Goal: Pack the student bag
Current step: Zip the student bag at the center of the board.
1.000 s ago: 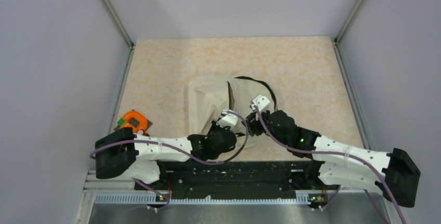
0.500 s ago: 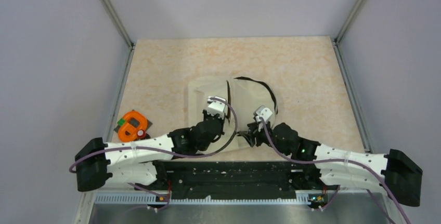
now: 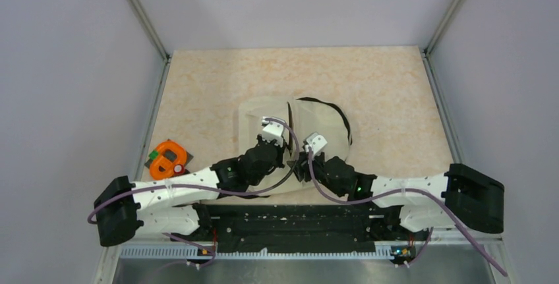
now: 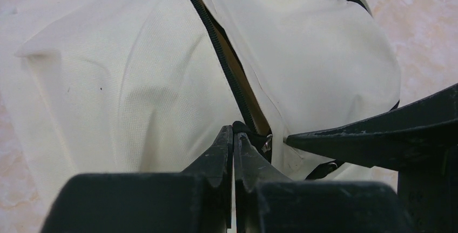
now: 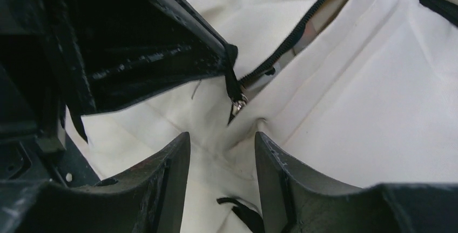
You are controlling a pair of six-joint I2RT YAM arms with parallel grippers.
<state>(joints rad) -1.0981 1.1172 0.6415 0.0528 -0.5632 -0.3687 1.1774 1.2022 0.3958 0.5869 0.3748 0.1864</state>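
The student bag (image 3: 264,122) is a cream fabric backpack lying flat mid-table, with a black zipper down its middle. It fills the left wrist view (image 4: 135,65) and the right wrist view (image 5: 351,98). The zipper (image 4: 216,44) is partly open. My left gripper (image 4: 233,130) is shut on the black zipper pull (image 4: 244,128) at the bag's near end; it also shows in the right wrist view (image 5: 229,52) and the top view (image 3: 285,160). My right gripper (image 5: 221,135) is open just right of it, its jaws either side of a fold of bag fabric below the metal slider (image 5: 237,103). It shows in the top view (image 3: 298,165).
An orange object (image 3: 168,159) lies on a dark item at the table's left edge. A thin black strap (image 3: 343,119) curves off the bag's right side. Grey walls close in the table on three sides.
My right gripper has moved left and nearer, up against the left gripper at the bag's near end. My left arm has swung its elbow outward; its gripper stays at the zipper.
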